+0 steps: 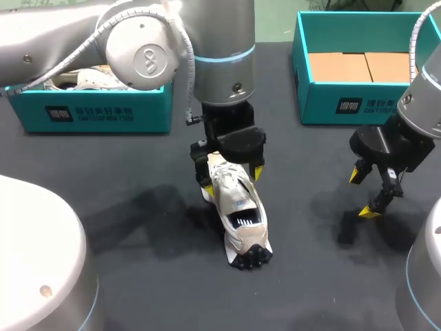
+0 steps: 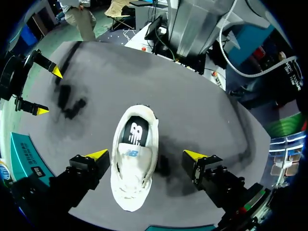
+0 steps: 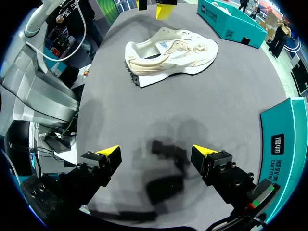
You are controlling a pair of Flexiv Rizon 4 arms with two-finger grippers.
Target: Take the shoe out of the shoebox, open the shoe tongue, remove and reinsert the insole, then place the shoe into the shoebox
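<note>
"Dark table [image 1: 138, 276], two teal boxes along the top of the frame. Why is the shoe out in the middle?"

"I'd say so both arms can get at it. Left arm [image 1: 138, 48] comes in from the upper left and hangs right over it. Right arm [image 1: 424, 103] sits at the right edge."

"And the boxes?"

"Left box [image 1: 96, 114], upper left, has a second shoe [image 1: 76, 77] in it. Right box [image 1: 358, 103], upper right, shows only brown card. Which one this shoe goes back into, I can't tell."

"How's it lying?"

"Shoe [image 1: 241, 217] stands on its sole at centre frame, heel toward the bottom, toe up under the left claw [image 1: 233, 178]. Seen from that wrist, the fingers [image 2: 96, 156] are spread wide, one on either side of the forefoot. One is just beside the upper and the other stands apart, so nothing is gripped."

"So what's it after?"

"My guess is the tongue [image 2: 130, 154]. It looks flat, not yet pulled open. The insole [image 2: 134, 132] sits dark in the opening ahead of the fingers, so it isn't out yet."

"And the right claw [image 1: 363, 193]?"

"Middle right of the frame, spread wide over bare table, well apart from the shoe and holding nothing. Probably kept clear until the heel needs steadying."
</note>
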